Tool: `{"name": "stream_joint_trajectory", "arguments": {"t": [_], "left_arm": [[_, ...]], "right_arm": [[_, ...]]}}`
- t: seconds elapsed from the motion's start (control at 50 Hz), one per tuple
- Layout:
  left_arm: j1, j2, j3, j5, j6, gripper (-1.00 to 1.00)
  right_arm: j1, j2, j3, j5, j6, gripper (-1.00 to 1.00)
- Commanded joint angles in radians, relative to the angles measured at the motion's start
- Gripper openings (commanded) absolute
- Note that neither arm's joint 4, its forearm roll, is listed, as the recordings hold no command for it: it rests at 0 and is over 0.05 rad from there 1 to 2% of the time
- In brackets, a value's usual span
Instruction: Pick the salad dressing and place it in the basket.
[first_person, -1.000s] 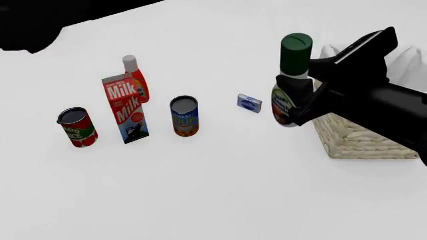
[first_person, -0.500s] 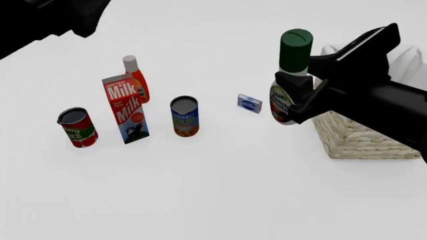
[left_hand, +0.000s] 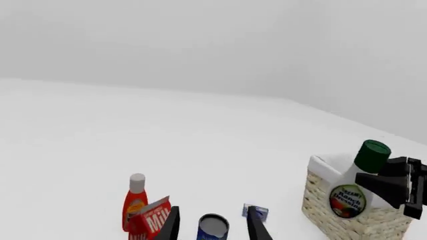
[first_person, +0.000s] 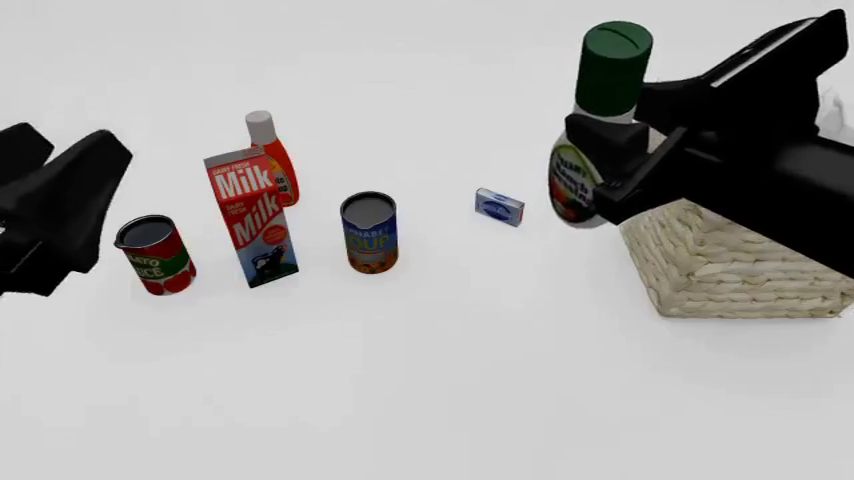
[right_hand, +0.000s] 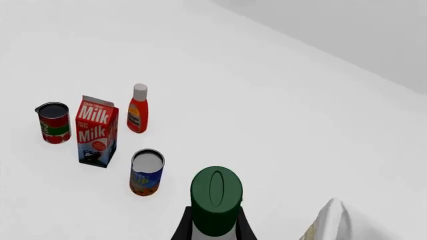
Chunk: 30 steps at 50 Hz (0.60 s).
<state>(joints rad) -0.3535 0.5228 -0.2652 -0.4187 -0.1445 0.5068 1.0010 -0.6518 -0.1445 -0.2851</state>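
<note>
Salad dressing (first_person: 597, 130) hangs upright above the bench (first_person: 441, 380), clamped in the right pincer (first_person: 625, 165), beside the basket's (first_person: 741, 265) near corner and not inside it. Beyond the basket, moving away from it, stand a small blue box (first_person: 498, 208), a blue can (first_person: 370, 233), a milk carton (first_person: 251, 215), a red-orange bottle (first_person: 271, 155) and a red can (first_person: 155, 255). The left pincer (left_hand: 212, 227) hovers with fingers parted, holding nothing.

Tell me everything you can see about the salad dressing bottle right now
The salad dressing is a white teardrop-shaped bottle with a dark green screw cap, slotted on top, and a round green-and-red label. It looks like smooth plastic. It stands upright in the air, clear of the table, clamped at its shoulder by the right gripper, beside the near-left corner of the basket, not yet inside it.
</note>
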Motion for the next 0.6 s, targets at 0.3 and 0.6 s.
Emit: {"name": "stream_joint_trajectory", "arguments": {"t": [0.3, 0.6], "left_arm": [[0.203, -0.033, 0.254, -0.180, 0.014, 1.00], [0.257, -0.077, 0.264, -0.131, -0.012, 1.00]], "right_arm": [[-0.065, -0.067, -0.144, 0.062, 0.009, -1.00], [-0.142, -0.085, -0.252, 0.111, -0.009, -1.00]]}}
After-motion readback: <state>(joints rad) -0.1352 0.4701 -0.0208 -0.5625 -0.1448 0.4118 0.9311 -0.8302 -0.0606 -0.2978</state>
